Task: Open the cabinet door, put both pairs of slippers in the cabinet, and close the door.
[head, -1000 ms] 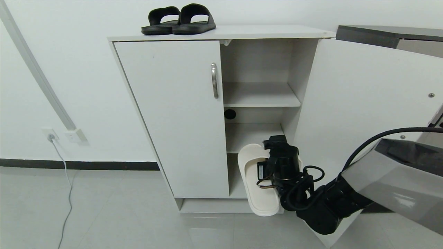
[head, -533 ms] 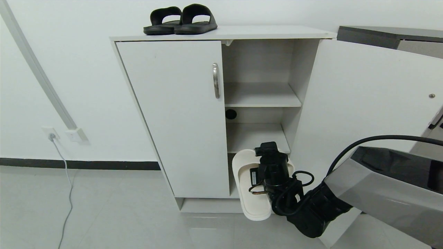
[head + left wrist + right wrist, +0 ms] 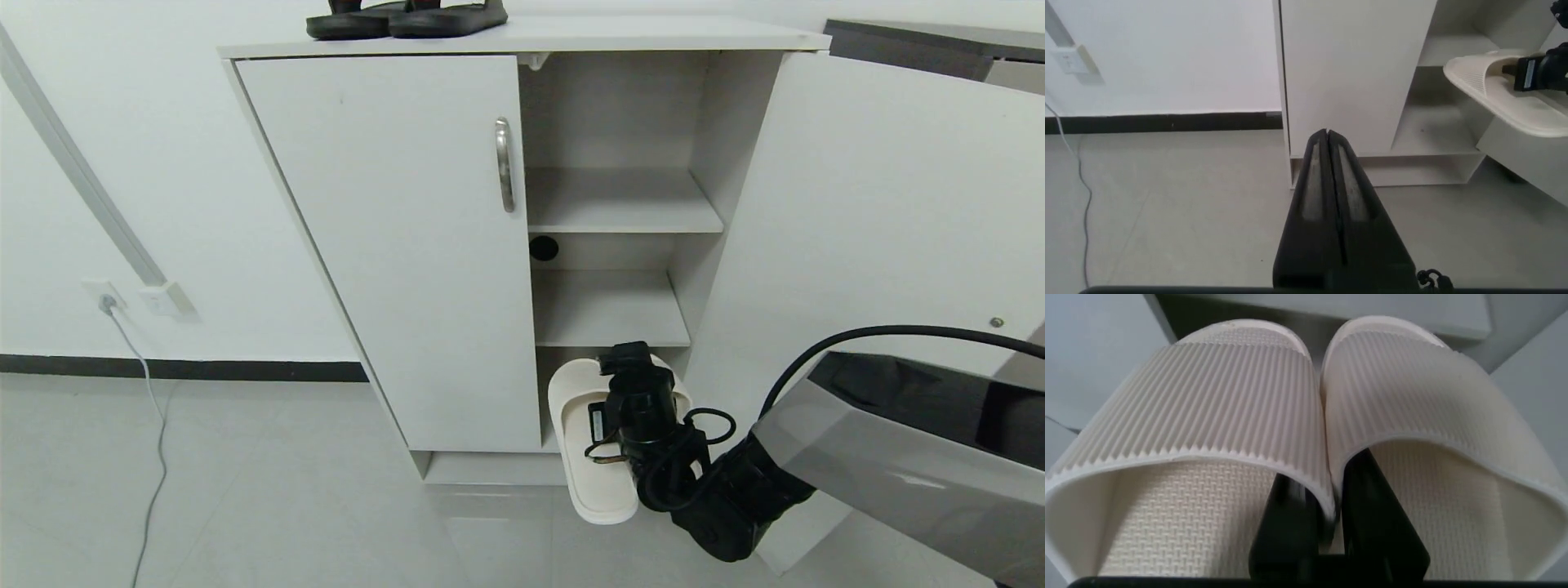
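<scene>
The biggest thing in front of me is the white cabinet point(image 3: 653, 34), which stands on the grey floor point(image 3: 245, 490) against a white wall. Its right door point(image 3: 865, 220) is swung wide open. Its left door point(image 3: 392, 245) is shut. Inside the open half I can see a top shelf point(image 3: 620, 204) and a lower shelf point(image 3: 608, 310), and under them a bottom space. The white slippers point(image 3: 592, 457) are side by side in the air in front of that bottom space. Their toes point towards the cabinet and their heels stick out over the floor. They do not touch the cabinet's bottom board. My right end effector point(image 3: 1331, 514) has them: one finger is tucked under each strap, and the two fingers squeeze the inner sides of the slippers together between them. The black slippers point(image 3: 408, 20) sit as a pair on top of the cabinet, above the left door. My left end effector point(image 3: 1327, 143) hangs low over the floor, in front of the left door and well apart from it. Its fingers are pressed flat together with nothing between them. A metal handle point(image 3: 505, 165) stands upright at the edge of the left door. A thin cable point(image 3: 151, 408) runs down from a socket point(image 3: 102, 294) on the wall to the floor. A small round hole point(image 3: 543, 247) shows in the back of the cabinet, between the two shelves.
</scene>
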